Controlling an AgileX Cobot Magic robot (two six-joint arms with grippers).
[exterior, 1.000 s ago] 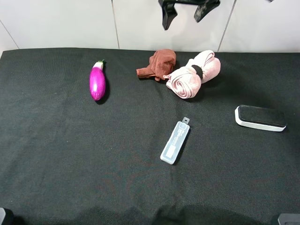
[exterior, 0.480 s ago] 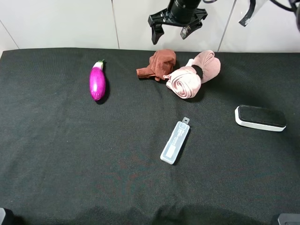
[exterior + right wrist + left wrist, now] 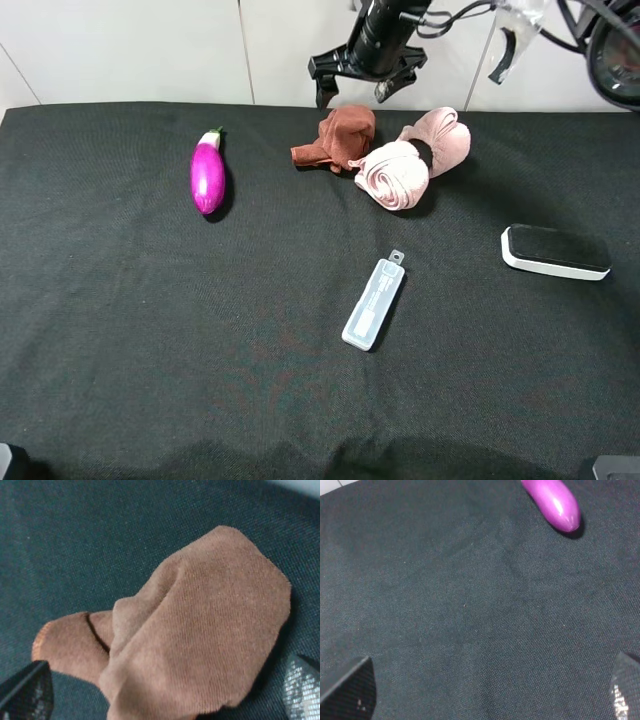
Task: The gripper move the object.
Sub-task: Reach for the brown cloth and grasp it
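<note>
Brown terry cloth (image 3: 338, 138), crumpled into a loose lump, ribbed nap, one hemmed corner poking out on the eggplant side; sits near the far edge of the black counter (image 3: 140, 330), just beside a rolled pink cloth (image 3: 412, 160); right jaws spread wide over it, gripping nothing; right wrist view has a tip on either side of the lump; left jaws also spread, empty, over bare counter near the purple eggplant (image 3: 208, 172); clear plastic case (image 3: 374, 303) mid-counter; black-topped eraser (image 3: 555, 251) well apart, right side.
</note>
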